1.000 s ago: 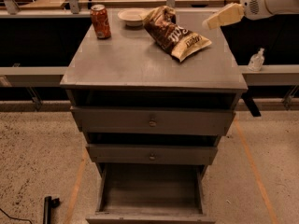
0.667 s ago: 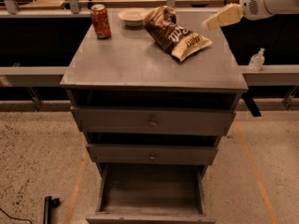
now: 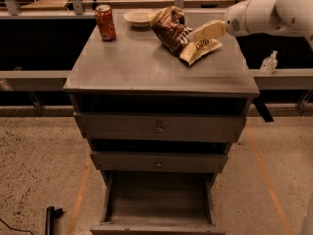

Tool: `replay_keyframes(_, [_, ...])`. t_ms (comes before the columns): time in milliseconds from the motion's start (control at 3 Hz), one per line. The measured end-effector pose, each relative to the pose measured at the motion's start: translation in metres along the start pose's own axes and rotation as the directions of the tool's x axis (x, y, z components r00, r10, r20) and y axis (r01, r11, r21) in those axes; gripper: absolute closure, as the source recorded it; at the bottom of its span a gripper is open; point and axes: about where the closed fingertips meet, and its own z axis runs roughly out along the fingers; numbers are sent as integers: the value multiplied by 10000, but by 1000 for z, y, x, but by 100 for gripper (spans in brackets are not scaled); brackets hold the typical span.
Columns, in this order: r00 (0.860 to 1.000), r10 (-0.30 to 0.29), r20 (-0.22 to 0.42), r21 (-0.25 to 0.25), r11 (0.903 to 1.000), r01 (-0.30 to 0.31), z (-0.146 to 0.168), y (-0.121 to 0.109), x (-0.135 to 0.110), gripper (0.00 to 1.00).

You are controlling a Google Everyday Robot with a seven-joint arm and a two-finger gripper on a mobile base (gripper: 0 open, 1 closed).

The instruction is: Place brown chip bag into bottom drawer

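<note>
Gripper (image 3: 195, 34) now closer than before, over brown chip bag (image 3: 169, 26) on cabinet top (image 3: 146, 65), grip state unclear

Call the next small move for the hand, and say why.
Probably lower the hand slightly onto the brown chip bag and grip it. The hand is at the bag's right side, above its tan end, while the bag lies on the cabinet top, not lifted. The bottom drawer already stands open, so the pick comes first.
</note>
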Motion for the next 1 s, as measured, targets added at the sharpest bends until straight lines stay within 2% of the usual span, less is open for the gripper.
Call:
replay_keyframes(333, [9989,176,438,-586,9982,-150,44,14,0,0])
replay_keyframes(667, [9987,220,464,-869,9961,-180,82,19,9,0])
replay_keyframes(1000, [9993,190,329,-1161,9931,-150,108,24,20,18])
